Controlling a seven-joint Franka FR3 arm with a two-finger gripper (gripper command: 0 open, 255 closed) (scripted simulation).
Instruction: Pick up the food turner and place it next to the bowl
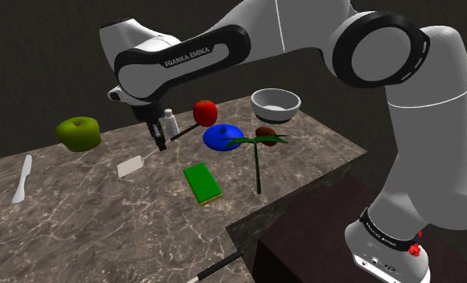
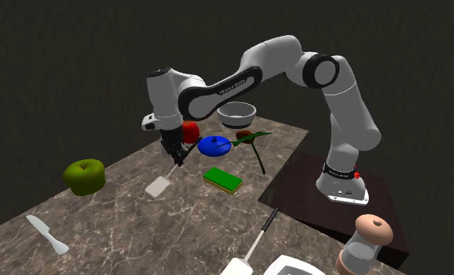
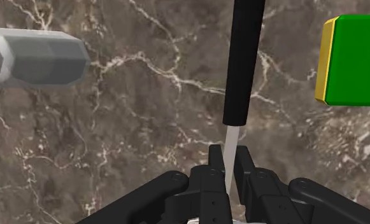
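Observation:
The food turner has a pale flat blade [image 1: 131, 166] [image 2: 158, 186], a thin silver shaft [image 3: 231, 149] and a black handle [image 3: 244, 63] [image 1: 186, 129]. My black gripper [image 1: 161, 145] [image 2: 174, 156] [image 3: 228, 167] is shut on the shaft, near where it meets the handle. The turner hangs tilted, blade down and close over the marble tabletop [image 1: 103, 217], handle pointing toward the red apple [image 1: 205, 111]. The grey-white bowl [image 1: 276, 103] [image 2: 237, 114] stands at the table's far corner, beyond the blue lid [image 1: 224, 136].
Close to the gripper are a small grey bottle [image 1: 170, 122] [image 3: 34, 56] and a green-and-yellow sponge [image 1: 202, 182] [image 3: 352, 60]. A green apple [image 1: 79, 133], a white knife [image 1: 21, 180], a leafy green stem [image 1: 258, 157] and a second turner [image 2: 256, 238] lie farther off.

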